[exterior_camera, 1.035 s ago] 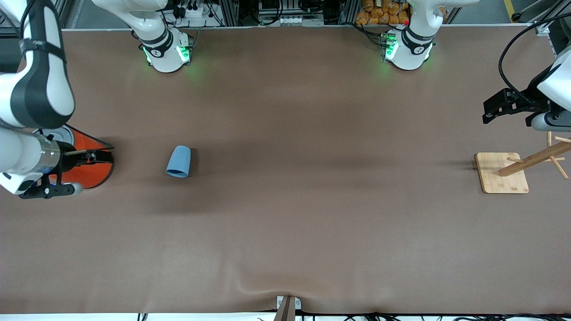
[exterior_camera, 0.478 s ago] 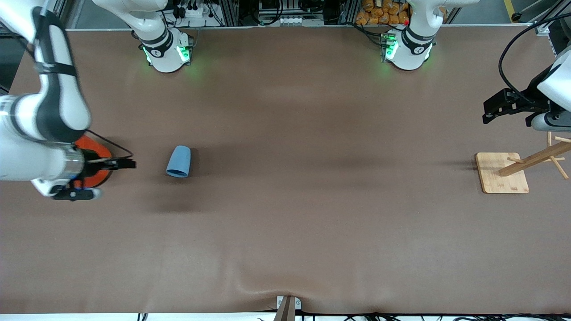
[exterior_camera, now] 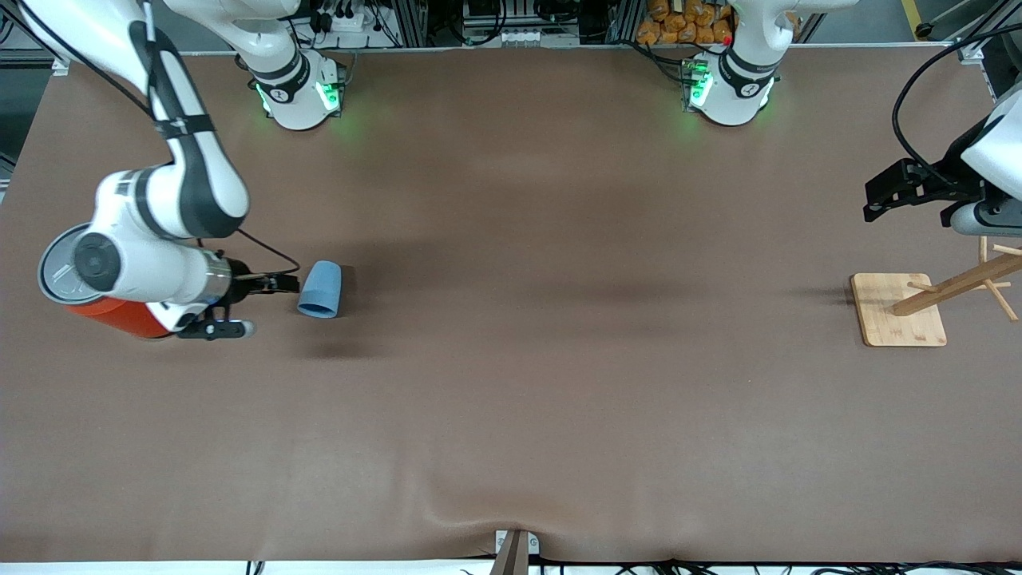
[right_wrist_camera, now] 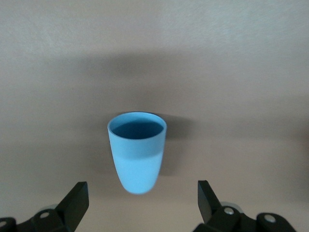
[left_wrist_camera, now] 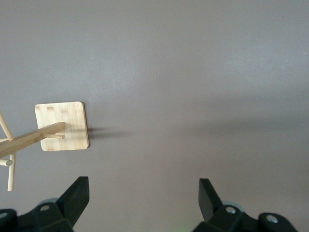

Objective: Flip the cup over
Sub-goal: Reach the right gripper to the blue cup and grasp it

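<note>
While coming down toward the cup [exterior_camera: 320, 289], right tool [exterior_camera: 281, 283] keeps fingers [right_wrist_camera: 72, 203] spread wide, touching nothing. Cup on its side on the brown bench [exterior_camera: 511, 359], open mouth showing in the right wrist view [right_wrist_camera: 137, 151], dark blue inside, toward the right arm's end. Just beside the right arm, an orange-red can [exterior_camera: 112, 315] with a grey lid. Left tool [exterior_camera: 886, 196] waiting high over the bench near a wooden rack [exterior_camera: 918, 307], fingers [left_wrist_camera: 75, 200] spread too, holding nothing.
</note>
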